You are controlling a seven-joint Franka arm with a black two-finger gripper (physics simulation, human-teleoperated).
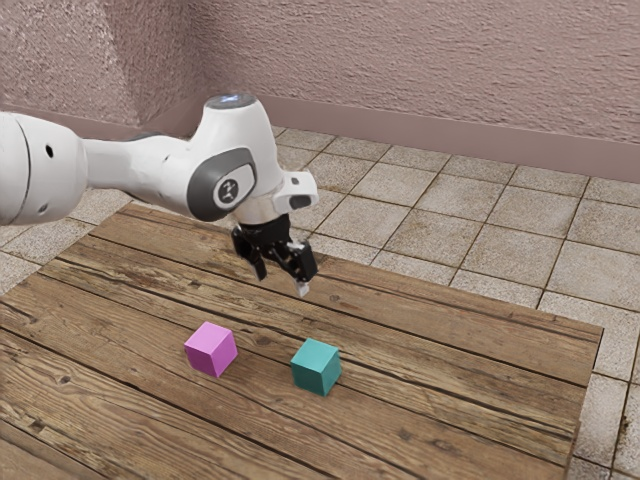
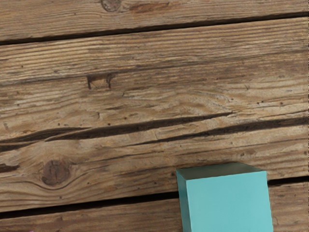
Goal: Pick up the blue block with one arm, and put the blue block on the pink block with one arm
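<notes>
Blue block (image 2: 224, 200): closest to our wrist camera and teal in shade. It rests flat on the table just under our hand.
Where it sits: in the exterior view it lies toward that view's right of the pink block (image 1: 211, 349), near it but not touching.
Pink block: flat on one face, with nothing on top.
Claw (image 1: 283, 278): spread and empty. It hangs above the table behind both blocks and touches neither.
Table (image 1: 450, 340): rough wooden planks with dark gaps between them.
Step in hand: we judge the approach unfinished, with the descent and the grip not yet begun.
Risk, off-centre descent: the blue block is not centred under our hand, so one finger could land on its top or shove it sideways.
Risk, skewed grip: if our fingers do not meet two opposite faces squarely, the block may twist or squirt out.
Risk, neighbour: the pink block is close, so a wide sweep could knock it and shift the target.
Heading and long axis: it is a cube, so we see no long axis. It stands upright, with its sides turned slightly off the plank lines.
</notes>
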